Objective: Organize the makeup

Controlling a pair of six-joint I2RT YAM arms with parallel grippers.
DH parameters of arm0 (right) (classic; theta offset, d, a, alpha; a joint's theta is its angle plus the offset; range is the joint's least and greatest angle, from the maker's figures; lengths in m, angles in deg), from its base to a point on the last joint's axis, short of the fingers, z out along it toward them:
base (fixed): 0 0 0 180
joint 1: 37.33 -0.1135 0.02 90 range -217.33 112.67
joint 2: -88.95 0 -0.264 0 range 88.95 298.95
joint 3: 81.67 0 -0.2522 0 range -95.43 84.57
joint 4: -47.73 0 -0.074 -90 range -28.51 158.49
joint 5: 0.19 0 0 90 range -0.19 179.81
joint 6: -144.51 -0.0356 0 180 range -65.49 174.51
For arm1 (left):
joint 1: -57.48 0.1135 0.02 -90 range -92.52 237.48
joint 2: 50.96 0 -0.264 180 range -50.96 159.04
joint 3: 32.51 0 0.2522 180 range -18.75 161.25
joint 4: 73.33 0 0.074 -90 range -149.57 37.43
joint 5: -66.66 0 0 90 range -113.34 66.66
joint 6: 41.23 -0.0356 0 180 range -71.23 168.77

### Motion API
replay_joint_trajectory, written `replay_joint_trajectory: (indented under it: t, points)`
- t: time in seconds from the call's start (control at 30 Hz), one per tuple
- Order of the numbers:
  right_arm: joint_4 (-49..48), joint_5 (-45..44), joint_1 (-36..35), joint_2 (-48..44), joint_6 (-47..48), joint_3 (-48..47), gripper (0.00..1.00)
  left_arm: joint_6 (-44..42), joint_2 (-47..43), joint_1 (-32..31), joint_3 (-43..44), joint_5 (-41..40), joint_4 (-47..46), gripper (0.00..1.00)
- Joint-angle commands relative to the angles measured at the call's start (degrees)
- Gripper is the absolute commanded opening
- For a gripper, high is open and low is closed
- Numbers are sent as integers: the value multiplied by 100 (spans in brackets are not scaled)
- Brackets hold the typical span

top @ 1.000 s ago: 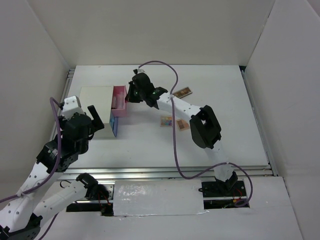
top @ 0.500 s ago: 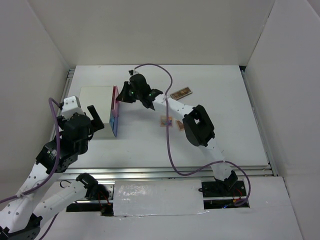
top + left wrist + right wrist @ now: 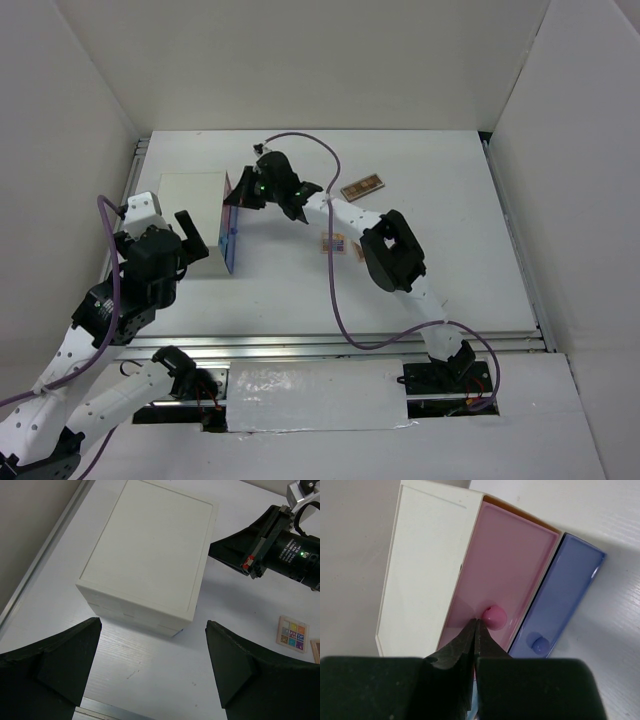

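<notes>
A brown eyeshadow palette [image 3: 363, 186], a multicoloured palette [image 3: 333, 242] and a peach palette [image 3: 360, 250] lie on the table right of the white drawer box [image 3: 195, 215]. The multicoloured palette also shows in the left wrist view [image 3: 292, 634]. My right gripper [image 3: 476, 621] is shut, empty, its tip against the pink drawer front [image 3: 510, 565] just left of the pink knob [image 3: 494, 617]. From above it sits at the box's right face [image 3: 240, 197]. The pink drawer is closed flush. My left gripper [image 3: 152, 624] is open and empty, hovering near the box's front corner. Other makeup is hidden.
The blue drawer [image 3: 570, 595] with its blue knob [image 3: 539, 643] sits closed beside the pink one. The box [image 3: 150, 560] stands near the table's left rail [image 3: 135, 190]. White walls enclose the table at left, back and right. A purple cable loops over the right arm.
The pink drawer stood pulled out with items inside; my right gripper has pushed it leftward into the box, and it is now closed. The left arm has not moved.
</notes>
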Motion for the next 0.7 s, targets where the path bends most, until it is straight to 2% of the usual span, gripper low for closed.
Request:
replay_joint_trajectory:
  t: [0.0,0.07,0.13,0.17,0.27,0.43,0.67]
  points:
    - [-311,-112,-47,-149,-203,178,6,-82,7,28,-19,-21,-220,99]
    - [-556,-350,6,-369,-327,827,9,-82,7,28,-19,-21,-220,99]
    - [-1046,-464,50,-721,-450,1554,18,-90,7,19,-28,-12,-238,99]
    - [-1171,-517,59,-809,-459,1742,31,-90,16,28,-28,-4,-238,99]
    - [-1558,-483,50,-942,-468,2130,52,-99,51,19,-19,14,-238,99]
    - [-2901,325,146,-538,-1134,2640,57,-90,60,28,-19,5,-229,100]
    - [-3791,818,164,60,-1680,2658,61,-91,95,28,-19,14,-229,99]
